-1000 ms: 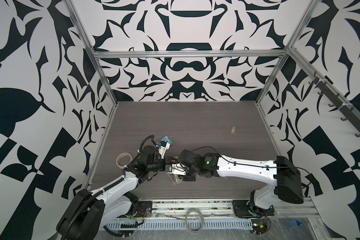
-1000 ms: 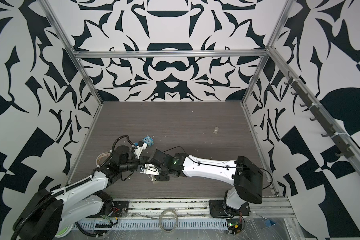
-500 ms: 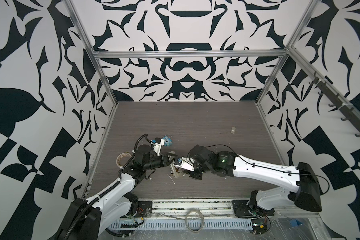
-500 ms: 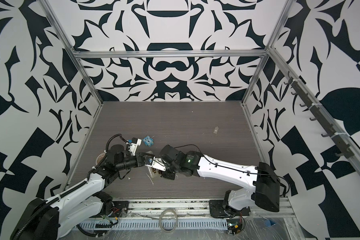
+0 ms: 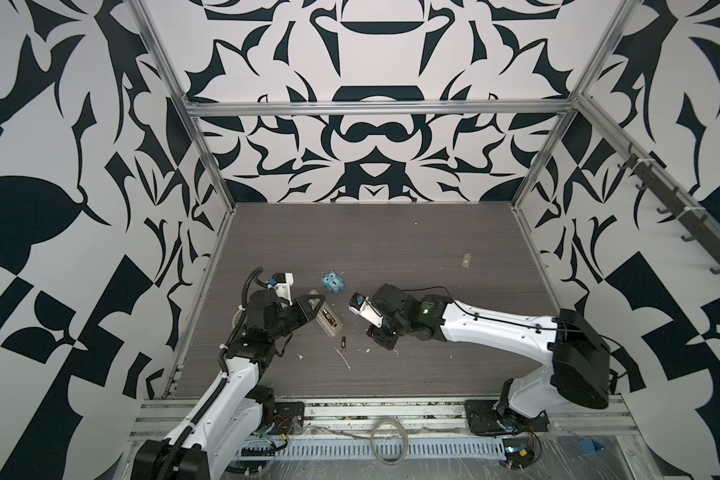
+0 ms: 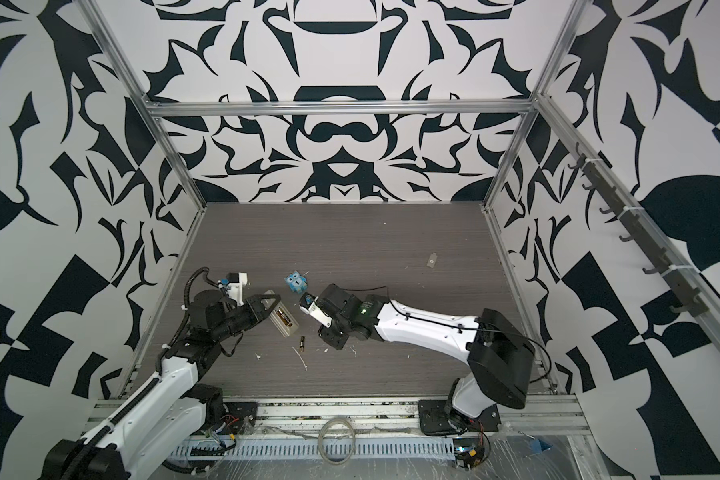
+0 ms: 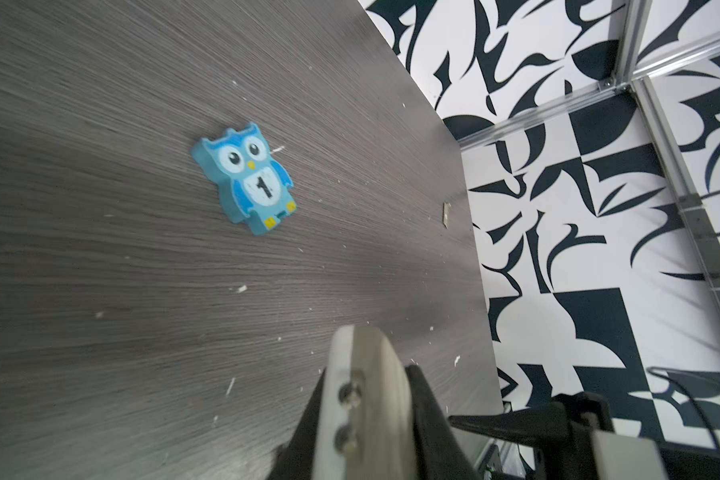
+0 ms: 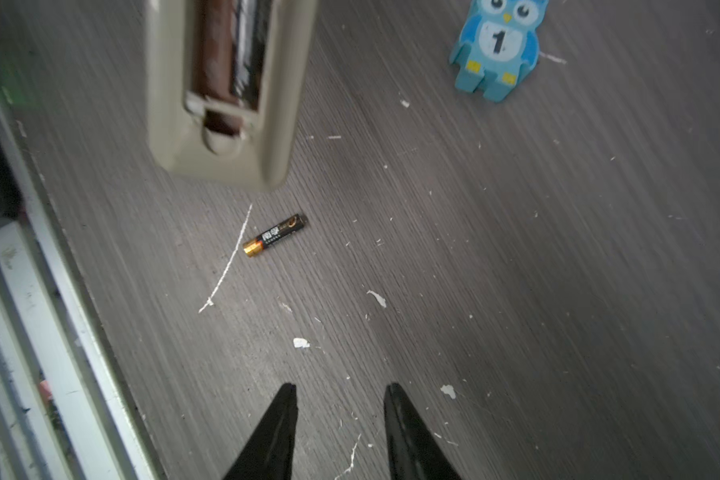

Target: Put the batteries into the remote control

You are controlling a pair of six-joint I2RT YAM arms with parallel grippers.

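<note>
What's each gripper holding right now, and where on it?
Left gripper clamps the remote control near the end opposite its open battery bay. Right gripper is open and empty; one battery lies loose on the table.

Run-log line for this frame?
left gripper: shut on remote control | one battery: in remote control | other battery: loose on table | right gripper: open, empty

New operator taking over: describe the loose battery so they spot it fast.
On the table, find the remote in the left gripper. The battery lies just off its free end. It is a dark, gold-tipped cylinder; scraps around it are white.
</note>
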